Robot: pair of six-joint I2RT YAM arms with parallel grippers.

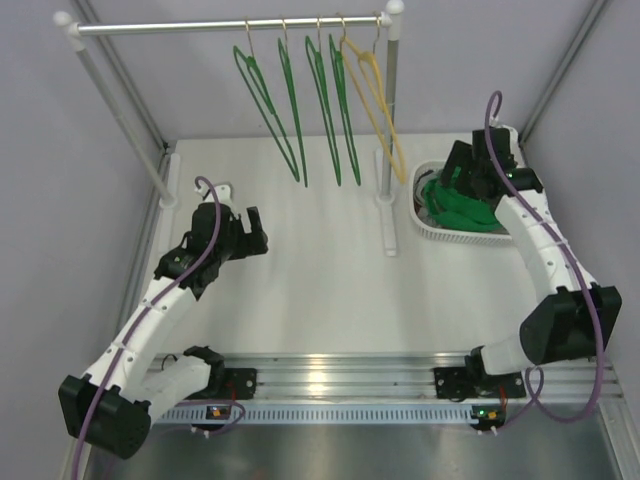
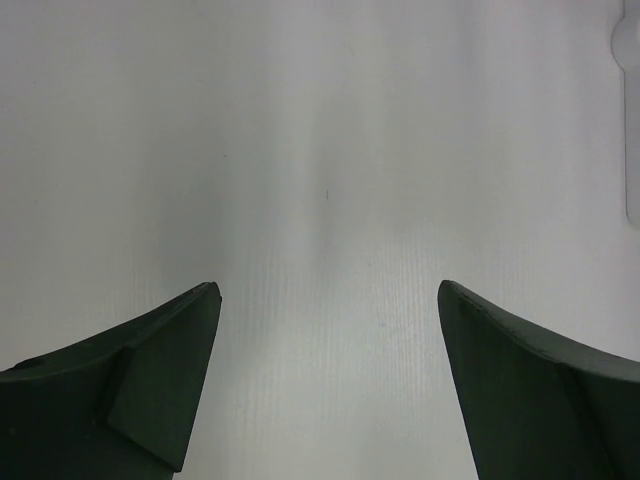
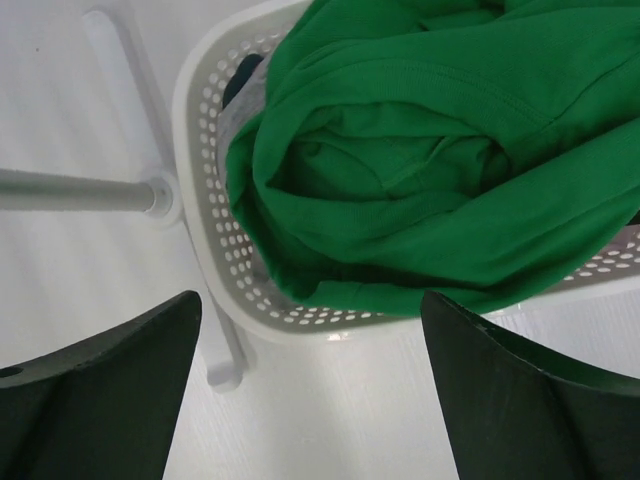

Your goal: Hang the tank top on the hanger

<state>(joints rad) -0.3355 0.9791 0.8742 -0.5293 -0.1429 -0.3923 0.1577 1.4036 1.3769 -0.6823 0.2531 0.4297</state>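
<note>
At far right of bench (image 1: 320, 290), tank top (image 3: 400, 180) lies bunched in white perforated basket (image 3: 195, 130), heaped above rim, grey cloth (image 3: 243, 115) under it. Right fingers (image 3: 100, 400) spread wide, hovering over basket's edge, holding nothing. Left fingers (image 2: 130, 400) spread too, over bench, well apart from basket. Hanger (image 1: 293, 110) hangs on rail (image 1: 230, 27) among like ones. Judgement: fabric light, soft, limp; likely sags and unfolds when lifted, may drag grey cloth along. Pinch uppermost fold or hem edge; straps not discernible in bunch.

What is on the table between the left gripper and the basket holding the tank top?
Only the rack's right foot; the top view shows it.
</note>
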